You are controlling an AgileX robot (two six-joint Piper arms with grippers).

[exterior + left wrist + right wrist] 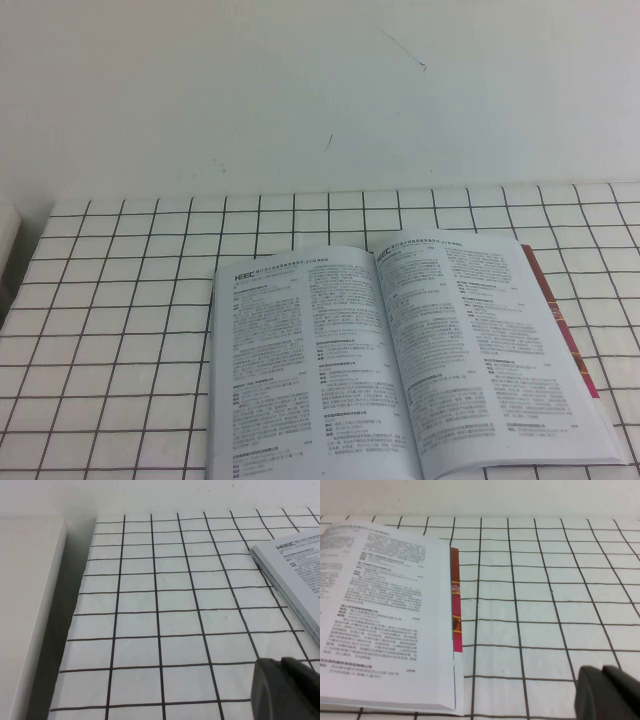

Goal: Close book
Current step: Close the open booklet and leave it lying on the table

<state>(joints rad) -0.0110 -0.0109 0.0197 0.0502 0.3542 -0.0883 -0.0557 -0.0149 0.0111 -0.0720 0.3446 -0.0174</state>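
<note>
Left hand (286, 689) hangs low over the checked tabletop (130, 300), left of the book (400, 360); I cannot tell its opening. Lying open and flat at the near edge, the book looks thick and heavy, probably best lifted by its red cover (560, 325). Right hand (607, 692) hangs beyond that edge, its opening equally unclear.

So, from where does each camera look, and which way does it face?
High view: raised on the robot's side, angled down at the open book on the checked table; no arm shows.
Left wrist view: on the left arm, over the table left of the book, facing its left page; left gripper partly shows.
Right wrist view: on the right arm, right of the book, facing its red cover edge; right gripper partly shows.
All three share the book and table.
</note>
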